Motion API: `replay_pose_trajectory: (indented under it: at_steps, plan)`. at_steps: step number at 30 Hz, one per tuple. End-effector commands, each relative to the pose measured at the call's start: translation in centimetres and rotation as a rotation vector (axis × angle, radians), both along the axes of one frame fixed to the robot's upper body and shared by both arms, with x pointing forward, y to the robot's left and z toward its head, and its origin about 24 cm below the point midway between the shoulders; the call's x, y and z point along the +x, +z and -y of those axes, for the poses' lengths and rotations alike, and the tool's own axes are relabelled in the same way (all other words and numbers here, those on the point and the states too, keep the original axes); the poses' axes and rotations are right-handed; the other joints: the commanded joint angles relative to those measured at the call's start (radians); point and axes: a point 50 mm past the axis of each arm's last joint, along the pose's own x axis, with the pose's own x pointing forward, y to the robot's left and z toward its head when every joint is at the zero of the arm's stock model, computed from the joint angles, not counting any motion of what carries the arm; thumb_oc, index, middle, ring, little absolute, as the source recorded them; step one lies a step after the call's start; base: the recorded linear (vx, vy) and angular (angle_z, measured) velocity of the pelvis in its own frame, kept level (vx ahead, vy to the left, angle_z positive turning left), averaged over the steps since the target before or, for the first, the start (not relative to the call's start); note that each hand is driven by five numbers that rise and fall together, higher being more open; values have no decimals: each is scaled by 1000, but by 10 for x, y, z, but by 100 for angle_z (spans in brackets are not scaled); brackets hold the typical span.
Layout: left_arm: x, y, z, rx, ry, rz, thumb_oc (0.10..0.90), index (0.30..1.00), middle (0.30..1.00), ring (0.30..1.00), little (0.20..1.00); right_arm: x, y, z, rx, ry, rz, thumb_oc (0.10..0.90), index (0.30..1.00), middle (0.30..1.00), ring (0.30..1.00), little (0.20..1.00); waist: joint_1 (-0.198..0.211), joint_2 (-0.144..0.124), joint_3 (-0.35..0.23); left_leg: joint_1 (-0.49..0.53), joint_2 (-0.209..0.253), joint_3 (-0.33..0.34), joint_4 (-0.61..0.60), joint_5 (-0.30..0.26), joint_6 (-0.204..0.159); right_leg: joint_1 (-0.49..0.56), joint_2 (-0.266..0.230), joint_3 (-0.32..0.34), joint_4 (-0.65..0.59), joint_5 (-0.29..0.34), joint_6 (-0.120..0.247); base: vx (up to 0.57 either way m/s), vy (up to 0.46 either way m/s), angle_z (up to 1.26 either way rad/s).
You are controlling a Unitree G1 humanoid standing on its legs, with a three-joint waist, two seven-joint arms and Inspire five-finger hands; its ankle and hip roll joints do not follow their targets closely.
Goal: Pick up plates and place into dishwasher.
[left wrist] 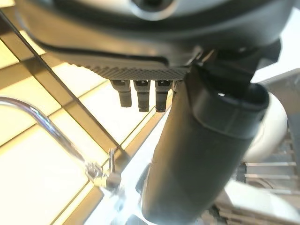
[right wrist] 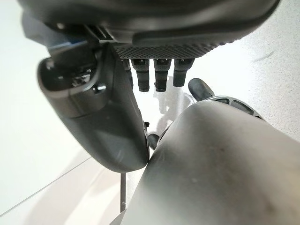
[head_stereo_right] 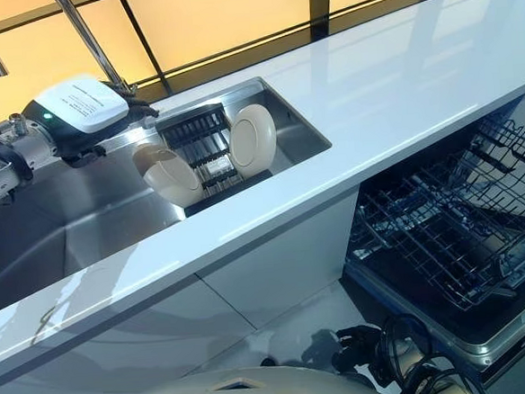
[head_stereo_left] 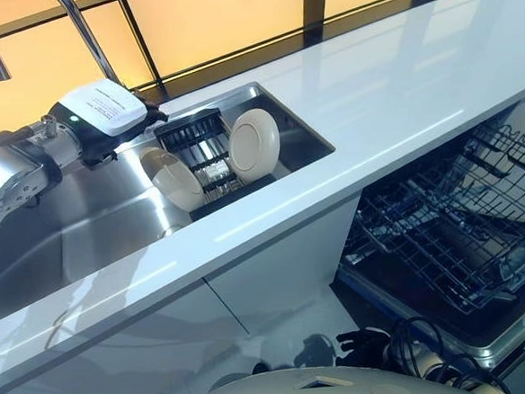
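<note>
The left hand [head_stereo_left: 140, 115], fingers relaxed and holding nothing, hovers over the sink [head_stereo_left: 84, 218] just beside the dark rack [head_stereo_left: 201, 152], where two cream plates [head_stereo_left: 253, 144] stand on edge, while the released right hand [right wrist: 154, 75] hangs low.

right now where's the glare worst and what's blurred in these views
Left eye view: bright sheen streaks the white countertop and amber backlight glows behind the faucet. Left wrist view: the left hand is a dark close blur against bright panes. Right wrist view: the right hand looms soft over a washed-out floor.
</note>
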Motion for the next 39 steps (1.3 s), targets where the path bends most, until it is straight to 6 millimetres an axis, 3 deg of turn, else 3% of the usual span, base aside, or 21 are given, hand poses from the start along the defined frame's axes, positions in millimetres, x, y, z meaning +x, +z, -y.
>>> replay_pose_trajectory:
  at_steps: [1, 10, 19, 30, 39]
  plan:
    - [-1, 57, -21, -50, 114, 205, 800, 900, 900, 900, 900, -14, 2, 20, -59, 97, -71, 800, 900, 900, 900, 900, -4, -6, -8, 5, -72, 117, 5, -81, 42, -33, 5, 58, 119, -91, 58, 0, 0, 0]
    - [-1, 47, -26, -76, 134, 165, 800, 900, 900, 900, 900, -15, 2, 20, -52, 101, -65, 800, 900, 900, 900, 900, -3, -7, -5, 8, -73, 118, 5, -82, 44, -33, 3, 53, 123, -91, 60, 0, 0, 0]
    - [3, 37, -32, -134, 128, 239, 800, 900, 900, 900, 900, -14, 1, 18, -54, 98, -61, 800, 900, 900, 900, 900, -9, -9, -4, 10, -74, 125, 5, -85, 43, -30, 5, 58, 116, -89, 60, 0, 0, 0]
    - [10, 11, -31, -191, 154, 268, 800, 900, 900, 900, 900, -17, 0, 16, -55, 91, -69, 800, 900, 900, 900, 900, -22, -14, -3, 14, -71, 136, 5, -89, 45, -30, 10, 70, 114, -91, 57, 3, 1, -2]
    - [20, -20, -26, -133, 198, 214, 800, 900, 900, 900, 900, -16, -1, 15, -52, 89, -62, 800, 900, 900, 900, 900, -38, -19, 2, 15, -70, 147, 5, -90, 45, -30, 15, 84, 109, -90, 55, 2, 0, -3]
